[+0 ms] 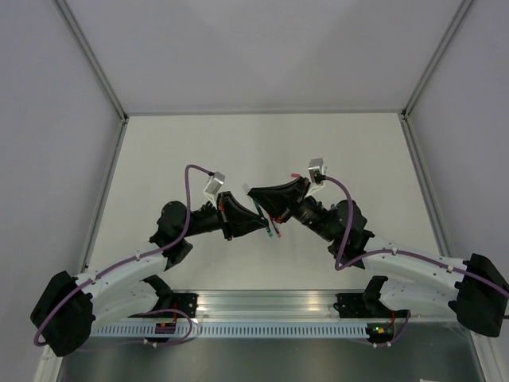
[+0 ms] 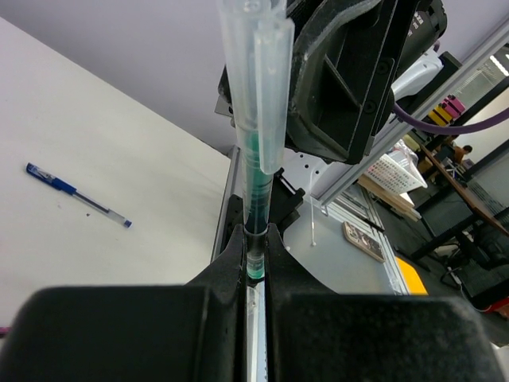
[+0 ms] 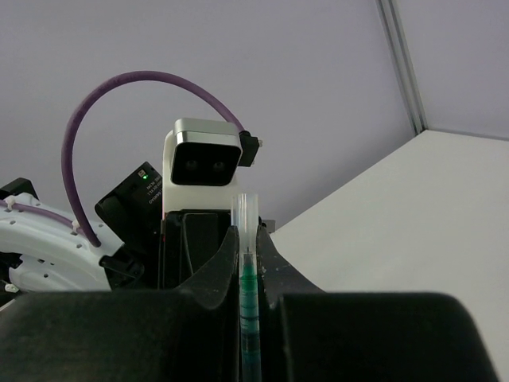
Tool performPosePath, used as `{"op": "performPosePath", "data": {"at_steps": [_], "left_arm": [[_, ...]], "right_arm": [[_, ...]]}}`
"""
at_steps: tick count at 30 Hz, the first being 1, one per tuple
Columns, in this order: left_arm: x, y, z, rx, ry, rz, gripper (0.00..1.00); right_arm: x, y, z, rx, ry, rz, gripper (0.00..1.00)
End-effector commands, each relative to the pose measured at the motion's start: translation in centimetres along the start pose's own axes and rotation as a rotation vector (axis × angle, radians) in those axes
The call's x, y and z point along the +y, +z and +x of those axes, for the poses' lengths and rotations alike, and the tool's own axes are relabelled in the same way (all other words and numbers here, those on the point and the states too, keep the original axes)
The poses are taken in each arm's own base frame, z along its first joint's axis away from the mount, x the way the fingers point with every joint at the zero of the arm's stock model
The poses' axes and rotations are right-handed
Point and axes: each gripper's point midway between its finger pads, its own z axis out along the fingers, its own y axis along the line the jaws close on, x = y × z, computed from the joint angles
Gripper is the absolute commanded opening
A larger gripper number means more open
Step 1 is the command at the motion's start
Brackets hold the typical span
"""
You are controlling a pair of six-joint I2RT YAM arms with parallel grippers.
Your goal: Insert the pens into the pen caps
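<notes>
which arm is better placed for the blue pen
Left, probably: only its wrist view shows the blue pen on the table, though the left gripper grips the green pen; the right gripper holds its cap.

The top camera looked steeply down from the near edge over the whole table (image 1: 262, 151), while each wrist camera peered close along its own fingers (image 2: 227, 267) at the shared green pen (image 2: 255, 215).

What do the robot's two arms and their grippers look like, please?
Both the left arm and right arm have white links with chunky black joints. A purple cable loops along each. The left gripper and right gripper are matte black wedges, each carrying a small silver wrist camera. A green light glows at the right base.
</notes>
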Motion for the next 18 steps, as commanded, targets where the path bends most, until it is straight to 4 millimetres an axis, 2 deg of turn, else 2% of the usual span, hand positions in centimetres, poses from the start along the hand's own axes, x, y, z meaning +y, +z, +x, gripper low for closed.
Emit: {"op": "performPosePath", "data": {"at_steps": [1, 3, 10, 18], "left_arm": [[-1.17, 0.64, -2.58, -0.059, 0.091, 0.034, 0.02], [-0.91, 0.67, -2.36, -0.053, 0.087, 0.028, 0.02], [-0.75, 0.76, -2.0, -0.038, 0.084, 0.032, 0.02], [-0.66, 0.74, -2.6, -0.061, 0.082, 0.01, 0.02]], "right_arm": [[2.1, 0.46, 0.23, 0.062, 0.026, -0.064, 0.0], [2.32, 0.62, -0.34, 0.056, 0.026, -0.062, 0.0], [2.05, 1.01, -0.43, 0.076, 0.022, -0.035, 0.0], [1.83, 1.09, -0.64, 0.048, 0.035, -0.028, 0.0]]}}
